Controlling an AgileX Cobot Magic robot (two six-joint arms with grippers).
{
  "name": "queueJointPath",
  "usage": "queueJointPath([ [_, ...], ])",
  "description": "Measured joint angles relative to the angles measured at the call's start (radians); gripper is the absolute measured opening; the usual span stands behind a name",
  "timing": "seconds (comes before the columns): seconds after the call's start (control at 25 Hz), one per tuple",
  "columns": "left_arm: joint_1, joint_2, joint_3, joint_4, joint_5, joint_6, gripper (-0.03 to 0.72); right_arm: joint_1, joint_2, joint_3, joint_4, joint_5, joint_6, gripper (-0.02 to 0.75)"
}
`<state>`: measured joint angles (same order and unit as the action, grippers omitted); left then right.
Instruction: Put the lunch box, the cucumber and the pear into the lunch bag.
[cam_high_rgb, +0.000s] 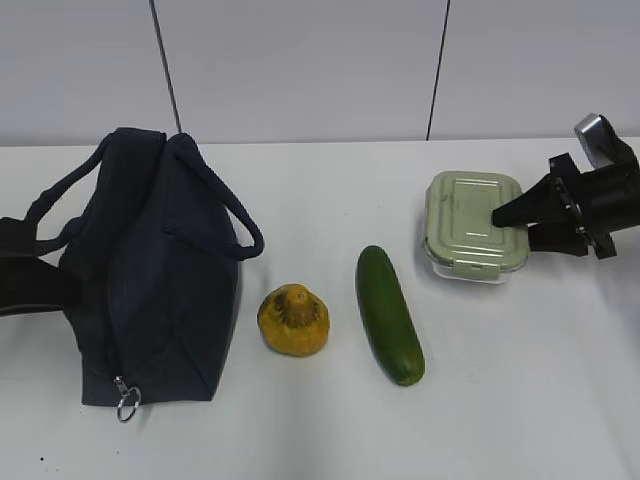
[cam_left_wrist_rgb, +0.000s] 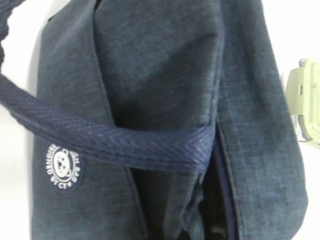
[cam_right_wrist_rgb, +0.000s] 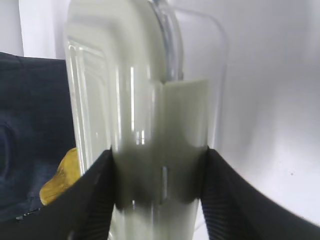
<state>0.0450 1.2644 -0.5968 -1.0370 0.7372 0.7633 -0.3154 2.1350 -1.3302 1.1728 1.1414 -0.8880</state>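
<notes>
Nearest the exterior camera, the zipper's metal ring pull (cam_high_rgb: 127, 403) lies at the front end of the navy lunch bag (cam_high_rgb: 150, 290), which rests on its side on the white table (cam_high_rgb: 300, 440). The zipper line looks mostly closed from here, though the left wrist view shows a dark gap under a handle strap (cam_left_wrist_rgb: 125, 145); if the mouth is not wide enough, the box may catch on the fabric or push the bag away.

Just right of the bag sits the pear (cam_high_rgb: 293, 320), then the cucumber (cam_high_rgb: 390, 315), apart from each other.

Farther back on the right, the right gripper (cam_high_rgb: 515, 228) reaches in from the side, its fingers (cam_right_wrist_rgb: 95, 200) pinching the lunch box (cam_high_rgb: 473, 228) across its near end, lid and clear base between them. The hold looks shallow on smooth plastic, so the box could tilt or slip on lifting.

The left gripper is visible at the left edge of the exterior view, beside the bag; its fingers cannot be judged.
</notes>
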Motion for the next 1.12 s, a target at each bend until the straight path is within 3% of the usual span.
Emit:
queueJointPath([
  [0.24,0.0,0.0,0.0,-0.129,-0.003,0.075,-0.012,0.003,-0.076,-0.015,0.035,0.0,0.031,0.375],
  [0.44,-0.008,0.023,0.0,-0.194,0.005,0.106,-0.013,0.066,-0.121,-0.016,0.044,0.0,0.05,0.375],
  [0.84,-0.225,0.089,0.0,-0.319,-0.059,0.163,-0.015,0.269,-0.171,-0.016,0.193,0.006,0.059,0.375],
  [1.12,-0.265,0.09,0.0,-0.34,-0.102,0.185,-0.015,0.35,-0.227,-0.018,0.293,0.008,0.059,0.375],
])
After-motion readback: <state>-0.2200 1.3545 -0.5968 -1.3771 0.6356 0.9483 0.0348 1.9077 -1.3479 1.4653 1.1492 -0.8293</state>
